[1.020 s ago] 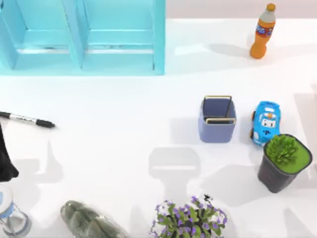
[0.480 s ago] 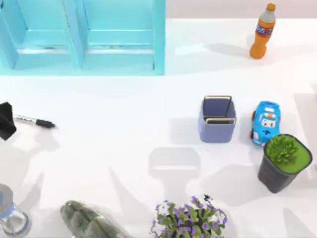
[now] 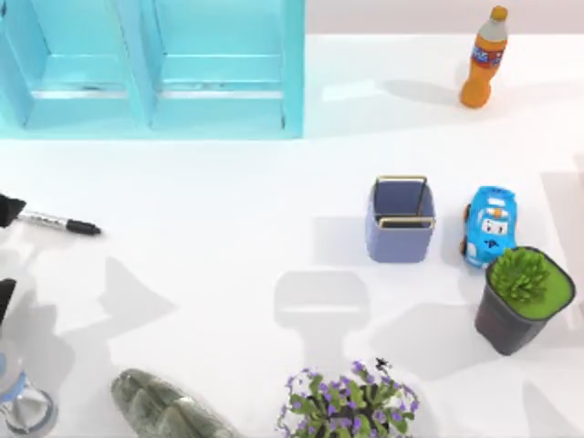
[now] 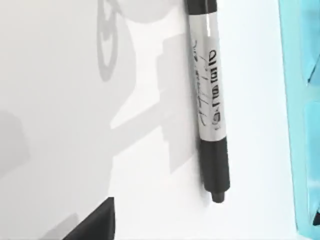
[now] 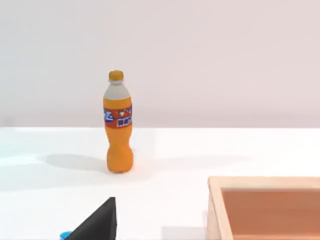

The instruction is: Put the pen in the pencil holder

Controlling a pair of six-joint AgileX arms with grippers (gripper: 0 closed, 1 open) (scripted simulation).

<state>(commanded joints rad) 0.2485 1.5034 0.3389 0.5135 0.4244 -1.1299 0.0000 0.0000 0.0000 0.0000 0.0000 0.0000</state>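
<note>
The pen (image 3: 57, 221), silvery-white with black ends, lies flat near the table's left edge. In the left wrist view the pen (image 4: 210, 100) runs lengthwise with its black end (image 4: 215, 170) nearest. My left gripper (image 3: 5, 254) is at the left edge, over the pen's left end and open. One dark finger (image 4: 97, 225) sits well to one side of the pen without touching it. The pencil holder (image 3: 400, 239), a periwinkle box with a gold wire rim, stands upright right of centre, far from the pen. A black finger (image 5: 100, 226) of the parked right arm stands off to one side.
A cyan shelf unit (image 3: 155, 73) fills the back left. An orange bottle (image 3: 484, 59) stands back right. A blue toy car (image 3: 490, 225) and a dark pot with a green plant (image 3: 522, 297) flank the holder. Purple flowers (image 3: 351, 401) and a grey-green object (image 3: 160, 406) line the front edge.
My left gripper has moved from the front left up to the pen's left end. The pen and the holder have stayed in place.
</note>
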